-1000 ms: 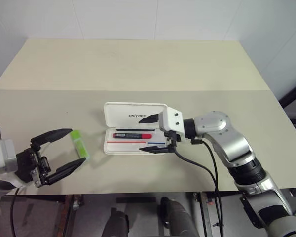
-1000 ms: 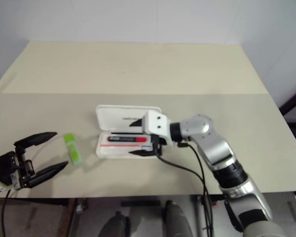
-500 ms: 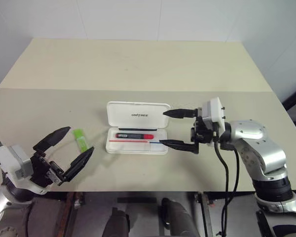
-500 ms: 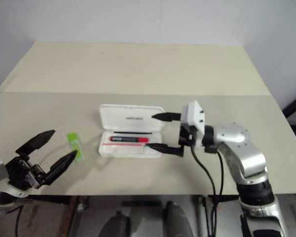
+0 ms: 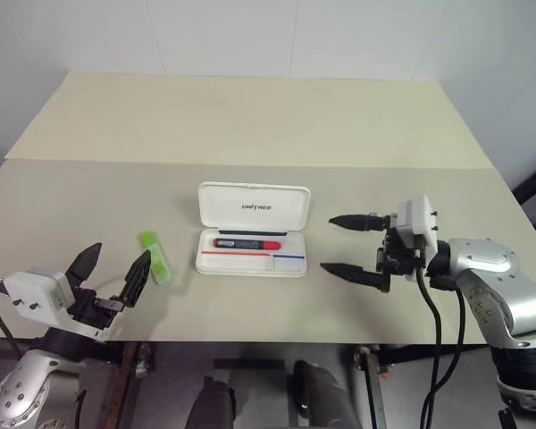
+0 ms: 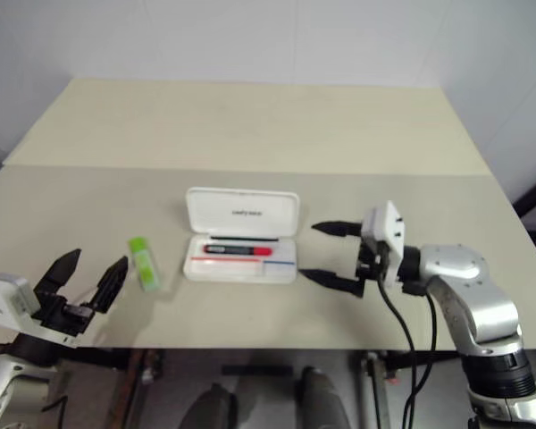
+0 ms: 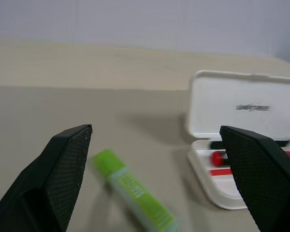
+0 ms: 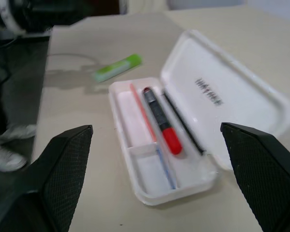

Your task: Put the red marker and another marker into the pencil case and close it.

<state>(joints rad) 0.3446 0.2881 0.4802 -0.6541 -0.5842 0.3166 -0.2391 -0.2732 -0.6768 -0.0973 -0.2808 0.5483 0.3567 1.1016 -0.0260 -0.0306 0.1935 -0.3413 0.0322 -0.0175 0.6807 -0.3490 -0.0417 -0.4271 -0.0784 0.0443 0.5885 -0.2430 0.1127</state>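
Right tool point(image 5: 349, 244) withdrawn from pencil case point(image 5: 252, 230), released, left tool point(image 5: 113, 268) released

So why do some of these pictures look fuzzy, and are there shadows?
Left wrist view: the green highlighter and the black fingertips up close look soft. Right wrist view: slightly soft all over. Left eye view: a faint shadow lies on the table beside the open pencil case.
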